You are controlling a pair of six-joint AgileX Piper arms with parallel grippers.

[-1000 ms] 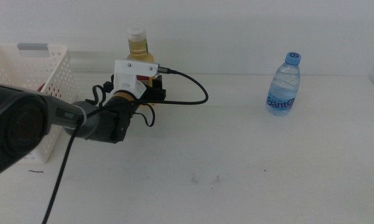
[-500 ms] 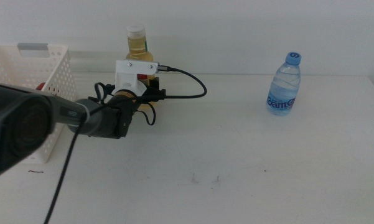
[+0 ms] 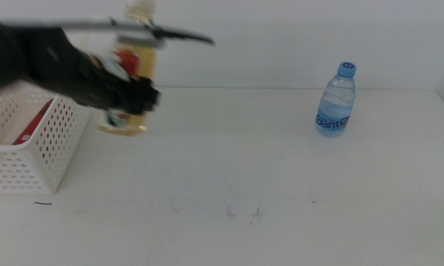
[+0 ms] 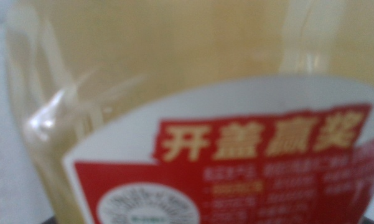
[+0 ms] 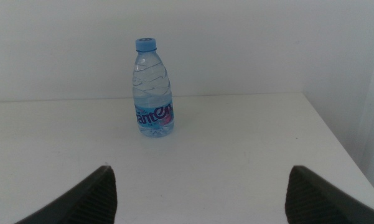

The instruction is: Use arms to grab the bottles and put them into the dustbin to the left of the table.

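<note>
My left gripper (image 3: 135, 97) is shut on the yellow-liquid bottle (image 3: 124, 120) and holds it in the air, blurred by motion, just right of the white dustbin (image 3: 37, 159). In the left wrist view that bottle (image 4: 174, 74) and its red-white label fill the picture. Inside the dustbin lies a red can (image 3: 31, 123). The clear water bottle (image 3: 335, 100) with a blue cap stands upright at the table's far right; the right wrist view shows this water bottle (image 5: 153, 89) straight ahead. My right gripper (image 5: 202, 193) waits open, well short of it.
The white table (image 3: 251, 170) carries a few small dark marks near its front. The left arm and its black cable reach over the dustbin's top. A white wall runs behind the table.
The left arm has lifted the yellow bottle off the table and swung it left towards the dustbin. The water bottle has not moved.
</note>
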